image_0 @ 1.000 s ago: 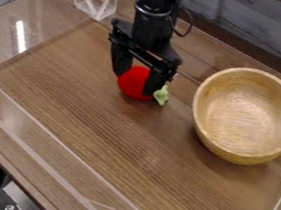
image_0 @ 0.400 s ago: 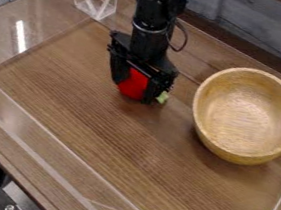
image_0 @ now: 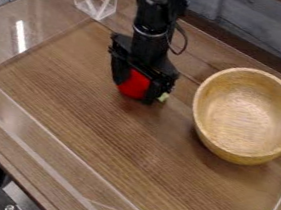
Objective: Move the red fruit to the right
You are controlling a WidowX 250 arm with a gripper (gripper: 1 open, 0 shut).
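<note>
The red fruit [image_0: 135,84] lies on the wooden table, a little left of centre, its green leaf [image_0: 162,98] poking out to the right. My gripper [image_0: 137,81] points straight down over it, open, with one black finger on each side of the fruit. The fingers straddle the fruit near the table surface; I cannot tell whether they touch it. Most of the fruit's top is hidden by the gripper body.
A light wooden bowl [image_0: 243,147] sits to the right of the fruit, a short gap away. Clear plastic walls [image_0: 37,171] border the table at front, left and right. A clear plastic stand [image_0: 93,3] is at the back left.
The gripper has sunk lower around the red fruit, so its fingers now flank it closer to the table. The fruit and bowl have not moved.
</note>
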